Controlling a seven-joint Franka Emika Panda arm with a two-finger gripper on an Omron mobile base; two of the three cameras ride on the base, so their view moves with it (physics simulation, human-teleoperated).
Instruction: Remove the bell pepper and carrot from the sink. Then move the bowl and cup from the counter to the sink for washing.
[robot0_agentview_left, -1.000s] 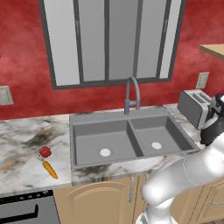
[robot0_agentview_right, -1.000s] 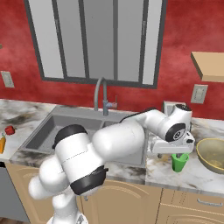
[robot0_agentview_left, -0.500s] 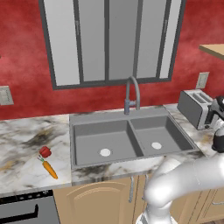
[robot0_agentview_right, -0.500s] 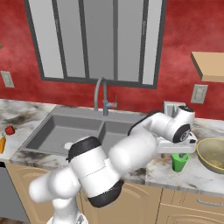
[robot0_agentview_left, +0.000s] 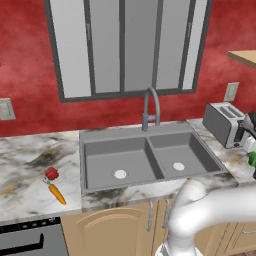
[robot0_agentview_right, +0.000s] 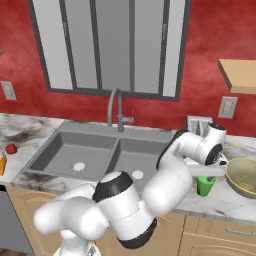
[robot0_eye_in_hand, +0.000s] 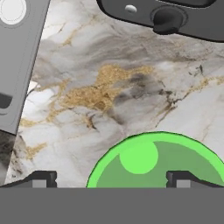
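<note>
Hanging over the green cup (robot0_eye_in_hand: 157, 162) on the marble counter (robot0_eye_in_hand: 131, 83) beside the sink (robot0_agentview_right: 95, 150), the gripper (robot0_eye_in_hand: 113, 179) has its fingers spread wide, holding nothing.

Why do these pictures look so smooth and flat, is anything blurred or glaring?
Left base view: even rendered light, soft shadow inside the sink, no glare; the pepper and carrot are small but sharp. Right base view: the arm is glossy with mild highlights; the cup casts almost no shadow. Hand view: the cup's rim is crisp up close and cut off at the bottom, the counter unblurred.
</note>
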